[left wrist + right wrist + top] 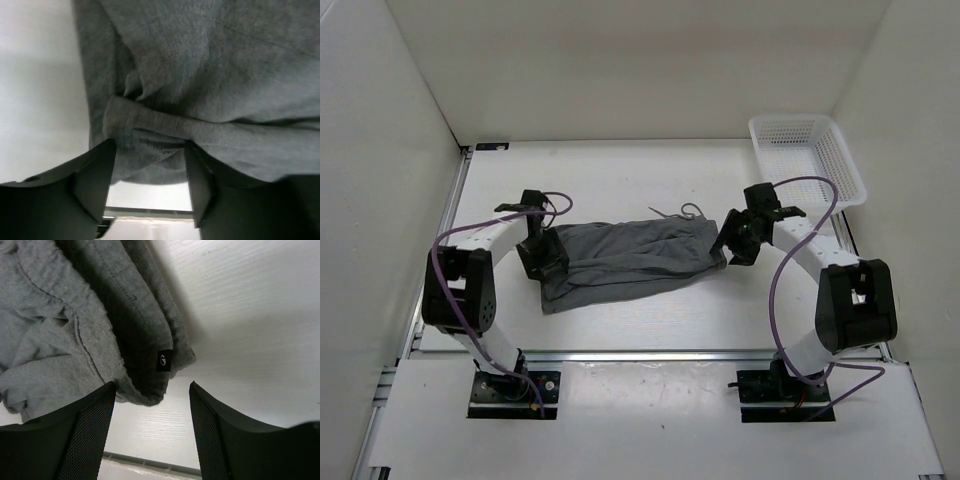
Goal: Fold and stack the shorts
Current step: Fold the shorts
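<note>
The dark grey shorts (pixel 625 258) lie flat across the middle of the table, with the thin drawstring (pixel 680 212) trailing off the far edge. My left gripper (pixel 546 262) is open at the shorts' left end; in the left wrist view a bunched fold of the fabric (pixel 150 125) sits between the open jaws of the gripper (pixel 150 150). My right gripper (pixel 722 250) is open at the right end; in the right wrist view the waistband corner with a small black label (pixel 164 360) lies between the jaws of the gripper (pixel 152 387), and nothing is gripped.
A white plastic mesh basket (pixel 807 157) stands at the far right corner. White walls enclose the table on the left, back and right. A metal rail (pixel 650 355) runs along the near edge in front of the arm bases.
</note>
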Controlling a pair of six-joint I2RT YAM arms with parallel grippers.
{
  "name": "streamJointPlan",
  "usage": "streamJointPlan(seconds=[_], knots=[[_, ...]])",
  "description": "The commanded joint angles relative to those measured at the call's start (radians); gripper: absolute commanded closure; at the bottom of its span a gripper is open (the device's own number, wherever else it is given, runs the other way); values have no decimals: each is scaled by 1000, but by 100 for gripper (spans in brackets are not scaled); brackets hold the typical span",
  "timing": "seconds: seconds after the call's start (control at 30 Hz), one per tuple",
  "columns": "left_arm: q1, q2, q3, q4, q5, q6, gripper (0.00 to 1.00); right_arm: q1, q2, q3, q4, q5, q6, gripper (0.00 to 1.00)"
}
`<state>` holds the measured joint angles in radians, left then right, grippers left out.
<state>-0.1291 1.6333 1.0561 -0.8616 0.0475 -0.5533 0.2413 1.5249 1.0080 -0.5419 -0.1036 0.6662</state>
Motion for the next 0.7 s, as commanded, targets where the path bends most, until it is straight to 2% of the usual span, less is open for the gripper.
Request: streamJointPlan(seconds=[0.0,0.03,0.07,0.17,0.2,0.3,0.33,0.43,0.57,0.67], knots=[[-24,23,30,35,-23,18,34,-14,35,15,7,-104,13,34],[-35,36,30,44,-23,18,43,-14,35,15,16,-120,13,34],[-35,36,30,44,-23,18,59,-14,35,4,28,-130,27,34],[-44,36,39,44,-23,18,81,-14,46,4,37,-157,36,34],[-44,36,48,44,-23,18,90,-14,46,4,48,-157,36,37],[-44,36,57,44,-23,29,90,-14,46,15,48,-143,36,59],[-44,36,58,44,-23,29,90,-14,46,27,48,-143,24,80],[-44,23,68,35,-23,38,90,-14,46,62,28,-122,24,100],[-44,-26,137,-16,-47,62,90,-14,46,112,7,-122,15,100],[-44,-35,244,-94,-99,82,90,-14,55,161,-4,-113,15,100]])
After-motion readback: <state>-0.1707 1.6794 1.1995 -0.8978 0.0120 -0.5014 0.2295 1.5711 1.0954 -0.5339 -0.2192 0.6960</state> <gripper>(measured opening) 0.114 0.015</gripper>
